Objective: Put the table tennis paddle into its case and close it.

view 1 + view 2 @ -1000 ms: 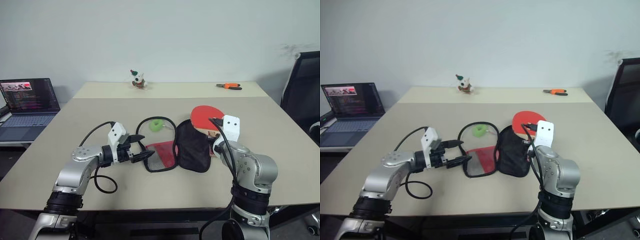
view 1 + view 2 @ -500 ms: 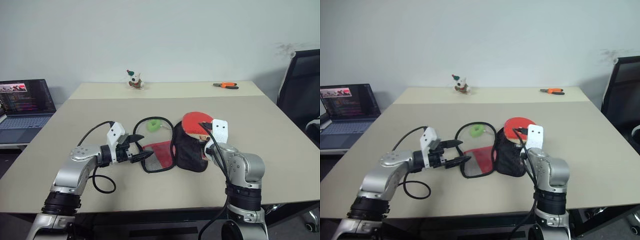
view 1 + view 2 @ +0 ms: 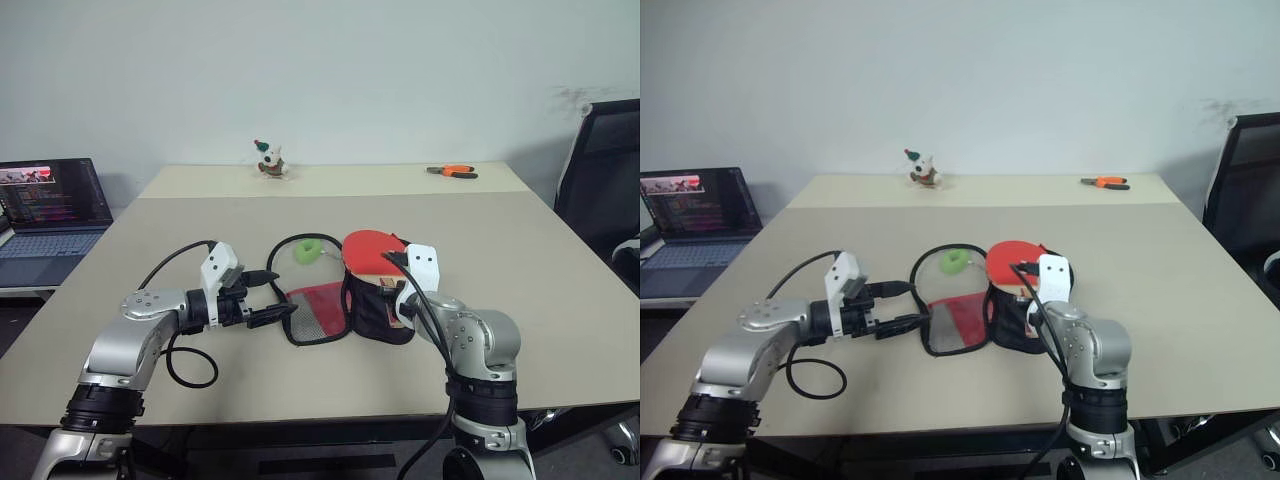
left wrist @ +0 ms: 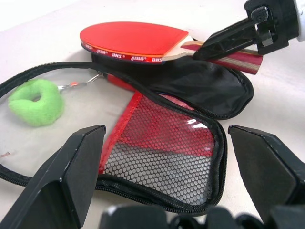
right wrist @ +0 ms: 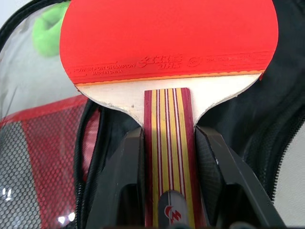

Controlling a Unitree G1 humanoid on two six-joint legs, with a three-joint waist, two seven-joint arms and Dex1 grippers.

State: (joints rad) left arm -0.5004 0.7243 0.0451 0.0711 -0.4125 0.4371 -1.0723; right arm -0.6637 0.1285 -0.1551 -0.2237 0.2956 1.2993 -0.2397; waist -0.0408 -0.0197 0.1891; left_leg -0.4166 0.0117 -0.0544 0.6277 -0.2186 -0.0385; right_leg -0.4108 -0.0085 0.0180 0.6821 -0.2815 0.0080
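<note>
My right gripper (image 5: 169,143) is shut on the striped wooden handle of the table tennis paddle (image 3: 368,248). It holds the red face roughly level just above the black half of the case (image 3: 378,302). The case lies unzipped and spread open on the table, its red mesh-lined half (image 4: 162,143) toward my left arm. A green ring (image 3: 306,251) on a short chain rests inside the zip loop behind it. My left gripper (image 3: 277,295) is open and points at the near left edge of the mesh half without touching it.
A small toy figure (image 3: 268,160) and orange pliers (image 3: 452,171) lie at the far side of the table. An open laptop (image 3: 50,200) stands on a side table to the left. A black chair (image 3: 600,170) is at the right.
My right gripper has carried the paddle leftward and a little lower, from beside the case to over its black half. The left gripper stays open and has drawn back a little to the left.
</note>
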